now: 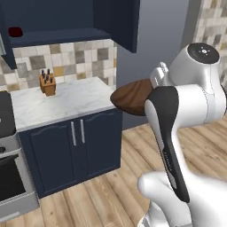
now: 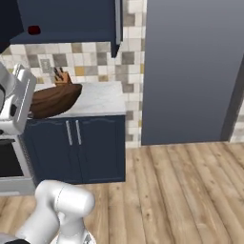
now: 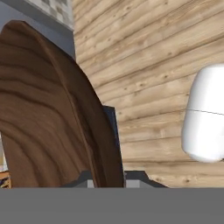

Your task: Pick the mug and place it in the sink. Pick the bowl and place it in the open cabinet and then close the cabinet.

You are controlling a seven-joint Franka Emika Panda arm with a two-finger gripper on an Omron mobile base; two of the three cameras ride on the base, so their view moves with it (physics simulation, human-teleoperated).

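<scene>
My gripper point(image 3: 107, 175) is shut on the rim of the dark brown wooden bowl point(image 1: 131, 96). It holds the bowl tilted in the air, just off the right end of the marble counter point(image 1: 66, 99). From the right base the bowl point(image 2: 55, 100) hangs in front of the counter point(image 2: 102, 97), at about counter height, with my gripper point(image 2: 29, 107) at its left edge. Close up, the bowl point(image 3: 43, 122) stands on edge with a dark finger point(image 3: 111, 131) against it. Above, the navy cabinet point(image 1: 57, 35) stands open, with its door point(image 1: 117, 22) swung out. The mug and the sink are out of view.
A small dark red thing point(image 1: 15, 32) sits on the cabinet shelf at the left. A wooden knife block point(image 1: 47, 83) stands at the back of the counter. Navy lower cabinets point(image 1: 75, 146) sit below, an oven point(image 1: 6, 177) to their left, and a tall grey panel point(image 2: 190, 71) to the right.
</scene>
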